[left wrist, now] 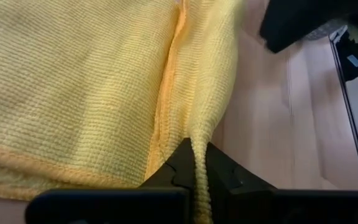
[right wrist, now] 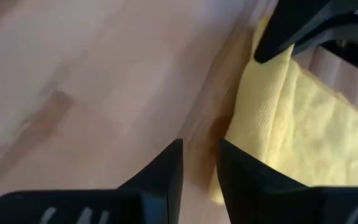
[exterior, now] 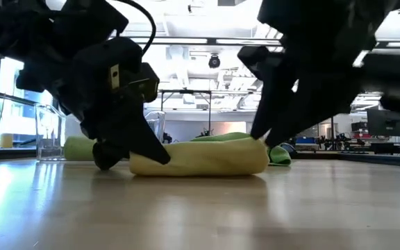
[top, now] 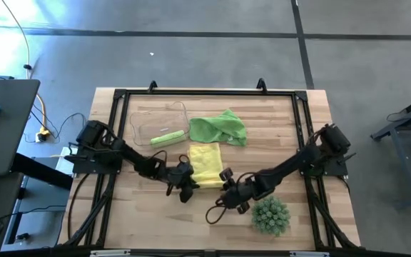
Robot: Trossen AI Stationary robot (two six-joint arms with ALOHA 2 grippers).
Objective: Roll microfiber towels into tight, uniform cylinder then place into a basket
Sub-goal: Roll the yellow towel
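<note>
We locate the clear basket [top: 159, 123] upper left of centre in the high view, one rolled lime towel [top: 168, 138] at its near edge. The yellow towel [top: 206, 164] lies mid-frame. The left gripper [left wrist: 197, 180] is clamped on its hem; the right gripper [right wrist: 201, 165] stands part-open beside the edge, empty. Uneven pull risks a skewed, loose roll.

Yellow towel [top: 206, 163] (barely rolled) flat; green roll [top: 167, 138] in basket [top: 143, 123].

Yellow towel [top: 206, 163], lime-green towels [top: 218, 128] — pale wooden table [top: 298, 135]
</note>
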